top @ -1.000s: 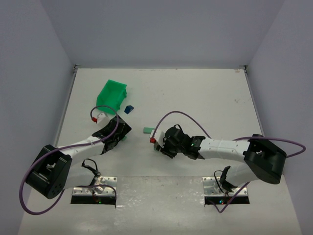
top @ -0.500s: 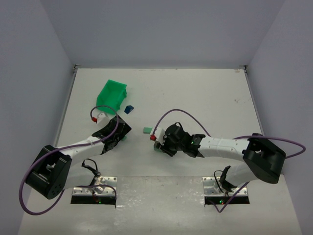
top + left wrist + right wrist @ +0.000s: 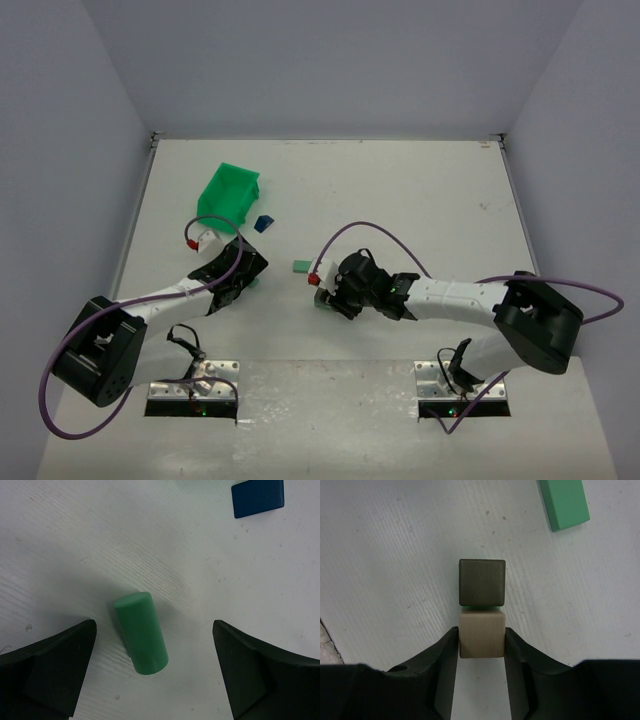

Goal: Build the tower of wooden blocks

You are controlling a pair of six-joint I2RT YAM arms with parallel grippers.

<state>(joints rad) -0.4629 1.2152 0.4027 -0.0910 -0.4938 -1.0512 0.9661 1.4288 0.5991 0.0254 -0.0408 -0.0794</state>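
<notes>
R gripper [image 3: 481, 631] pinches beige cube [image 3: 481, 641] mid-frame, butting dark cube [image 3: 482, 577] of barely begun wood block tower [image 3: 481, 592]. L gripper [image 3: 153, 625] spread wide, green cylinder [image 3: 141, 632] lying between fingers, lower centre. Risk: skewed let-go knocks cubes askew; cylinder rolls if nudged.

Light: bright, even, from overhead | Shadows: soft, faint, beside green cylinder [image 3: 141, 632] and tan block [image 3: 481, 632] | Surface: white table [image 3: 400, 190] matte, evenly lit | Focus: wrist views crisp; top view softer, walls [image 3: 330, 60] bluish
</notes>
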